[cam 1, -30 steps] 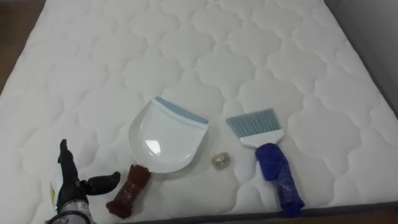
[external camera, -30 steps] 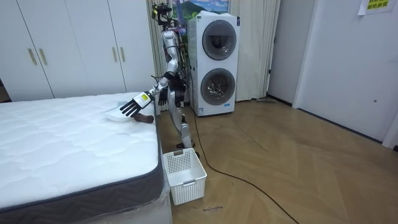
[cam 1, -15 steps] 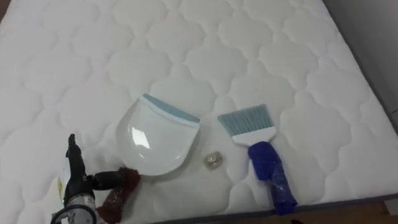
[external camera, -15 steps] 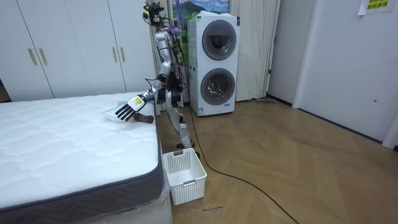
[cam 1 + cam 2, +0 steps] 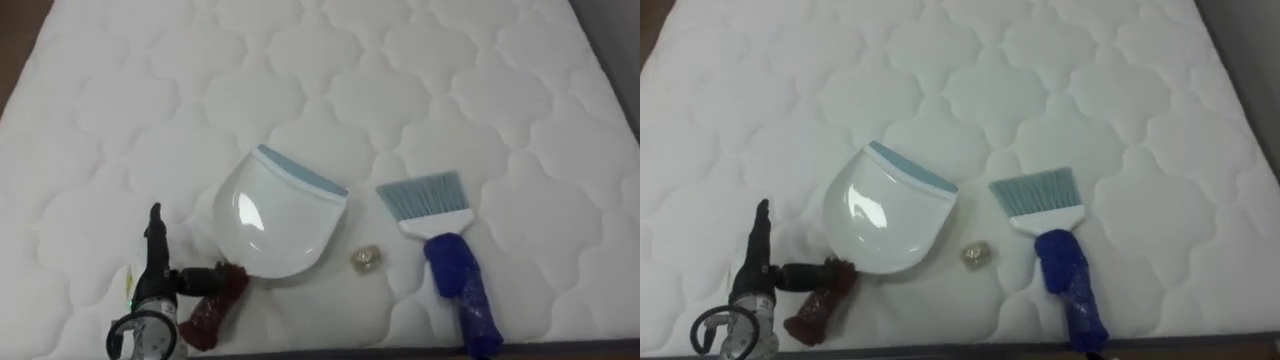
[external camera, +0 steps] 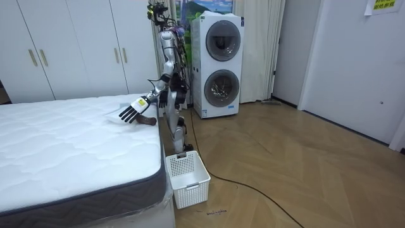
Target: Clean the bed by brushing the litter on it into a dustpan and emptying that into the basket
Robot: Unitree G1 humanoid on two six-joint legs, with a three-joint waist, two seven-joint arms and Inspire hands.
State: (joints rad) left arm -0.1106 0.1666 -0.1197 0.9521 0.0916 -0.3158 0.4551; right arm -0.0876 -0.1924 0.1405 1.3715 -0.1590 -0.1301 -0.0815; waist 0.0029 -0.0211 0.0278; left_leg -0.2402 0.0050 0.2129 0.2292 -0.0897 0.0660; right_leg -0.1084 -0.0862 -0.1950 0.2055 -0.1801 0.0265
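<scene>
So the robot is standing at the corner of the bed, leaning over the white quilted mattress (image 5: pixel 120 90). The cleaning kit is laid out near the edge closest to it. There's a white plastic dustpan (image 5: pixel 275 220) with a blue-grey lip, and its dark red wrapped handle (image 5: pixel 212 308) points back toward the robot. Over on the right is a hand brush (image 5: pixel 425 200) with pale blue bristles and a blue wrapped grip. The actual mess is a small crumpled yellowish scrap (image 5: pixel 367 259), sitting between the two, just beside the pan's rounded back and not in front of the lip.

The left hand (image 5: pixel 158 285) is down by the pan's handle. Its fingers are straight and pointing up the bed, and the thumb is stuck out sideways, right at the top of the red wrap. Nothing is curled round the handle yet, so I'd call this lining up for a grab. Both handles face the robot, which I guess makes the pickup easier.

The right hand (image 6: pixel 165 97) seems to hang by the hip in the room view, and I can't tell its state. A white slatted basket (image 6: pixel 186 179) sits on the floor at the bed's corner, probably there for dumping the scrap.
</scene>
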